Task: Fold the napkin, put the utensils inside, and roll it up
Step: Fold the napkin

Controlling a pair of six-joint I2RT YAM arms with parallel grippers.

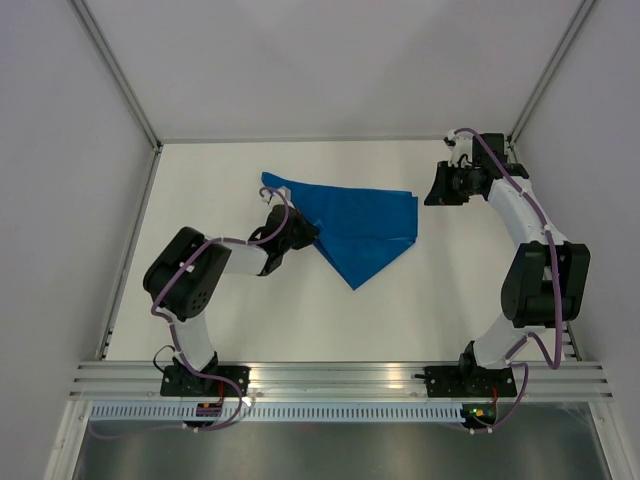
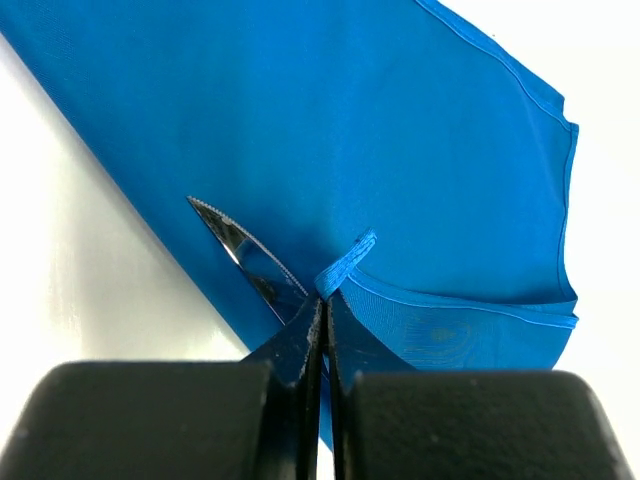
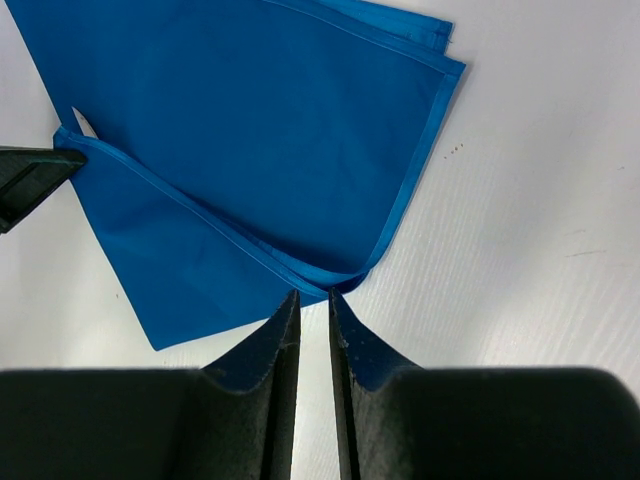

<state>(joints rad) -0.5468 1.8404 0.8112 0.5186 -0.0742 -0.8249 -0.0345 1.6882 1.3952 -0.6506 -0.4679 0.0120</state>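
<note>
The left gripper (image 2: 322,300) pinches a hem of the folded blue napkin (image 1: 355,225); the knife (image 2: 248,258) lies beside that pinch. Pulling could drag the knife out. The right gripper (image 3: 312,300), nearly closed, holds nothing.

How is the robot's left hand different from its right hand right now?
The left hand is pinched shut on a bit of the blue napkin, right beside the knife. The right hand holds nothing; its fingers sit nearly closed with a thin gap, just off the napkin's corner. From above, the left hand is at the cloth's left edge, while the right hand sits off its right side. Both have black fingers.
</note>
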